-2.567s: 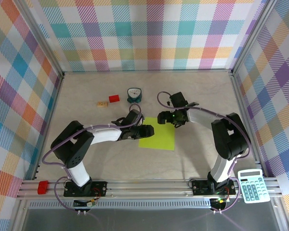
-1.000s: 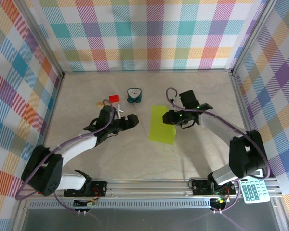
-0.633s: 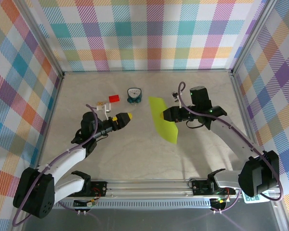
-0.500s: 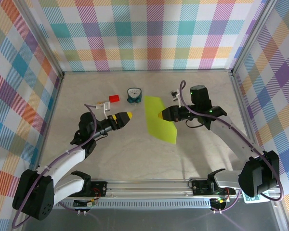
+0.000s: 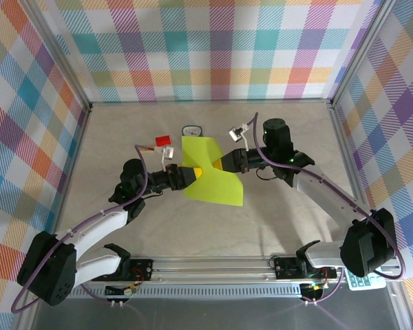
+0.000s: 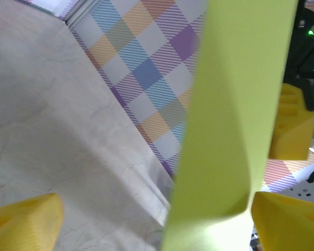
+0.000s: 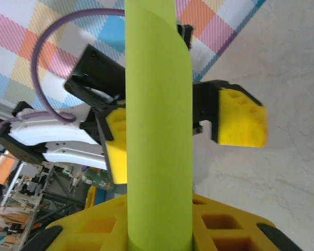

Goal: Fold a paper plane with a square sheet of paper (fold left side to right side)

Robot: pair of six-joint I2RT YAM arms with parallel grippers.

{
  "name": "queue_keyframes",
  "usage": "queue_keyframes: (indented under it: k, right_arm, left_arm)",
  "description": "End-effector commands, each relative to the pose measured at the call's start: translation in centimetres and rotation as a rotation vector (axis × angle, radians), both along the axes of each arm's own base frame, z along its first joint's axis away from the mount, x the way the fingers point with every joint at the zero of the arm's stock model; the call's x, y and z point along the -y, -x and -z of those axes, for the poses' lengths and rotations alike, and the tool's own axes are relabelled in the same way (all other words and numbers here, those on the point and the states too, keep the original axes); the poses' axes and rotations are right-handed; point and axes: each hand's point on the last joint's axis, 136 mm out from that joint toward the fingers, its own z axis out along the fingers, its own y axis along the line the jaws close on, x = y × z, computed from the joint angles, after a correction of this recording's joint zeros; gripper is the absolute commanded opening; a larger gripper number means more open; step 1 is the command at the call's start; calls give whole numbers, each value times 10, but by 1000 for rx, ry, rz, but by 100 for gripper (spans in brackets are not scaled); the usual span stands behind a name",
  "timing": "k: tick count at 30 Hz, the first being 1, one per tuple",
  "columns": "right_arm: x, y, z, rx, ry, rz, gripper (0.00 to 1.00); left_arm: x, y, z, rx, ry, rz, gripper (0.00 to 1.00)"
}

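The square sheet of paper (image 5: 215,184), lime yellow-green, hangs curled in the air above the middle of the table. My right gripper (image 5: 219,164) is shut on its upper right part; in the right wrist view the paper (image 7: 158,125) rises as a rolled strip from between the yellow pads (image 7: 94,226). My left gripper (image 5: 191,174) meets the sheet from the left and is open. In the left wrist view the paper (image 6: 227,130) stands between its two yellow fingertips (image 6: 26,220), close to the right one. No folded paper plane is to be seen.
A small red block (image 5: 163,141) and a teal clock (image 5: 191,129), half hidden behind the paper, sit at the back of the table. A calculator (image 5: 361,282) lies off the near right corner. Checkered walls close in three sides.
The right gripper has lifted the paper off the table and carried it left and up. The left arm swung in, and its open jaws now straddle the sheet's left part.
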Motion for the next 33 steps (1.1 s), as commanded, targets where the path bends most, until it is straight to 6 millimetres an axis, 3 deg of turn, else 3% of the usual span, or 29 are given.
queue_keyframes:
  k: [1,7,11,14,16,18,26,30,33]
  right_arm:
    - [4,-8,1,48,44,32,27]
    - [15,-15,17,45,105,73,27]
    - [21,-21,31,31,150,100,28]
    - [27,-29,43,19,184,147,34]
    - [32,-36,54,0,215,187,43]
    - [38,-44,71,-36,276,236,51]
    - [65,-70,142,-222,479,429,63]
    - [67,-74,172,-293,510,464,61]
    - [69,-73,192,-344,533,482,52]
  left_arm:
    - [5,3,-18,82,5,35,79]
    - [4,-5,-6,43,-31,4,49]
    - [4,-13,5,8,-58,-23,23]
    - [2,-19,21,-38,-98,-57,14]
    - [0,-24,34,-82,-132,-80,1]
    - [-3,-30,53,-143,-189,-113,0]
    - [-16,-44,145,-395,-425,-202,0]
    - [-19,-47,189,-497,-512,-210,0]
    - [-20,-48,210,-534,-561,-210,0]
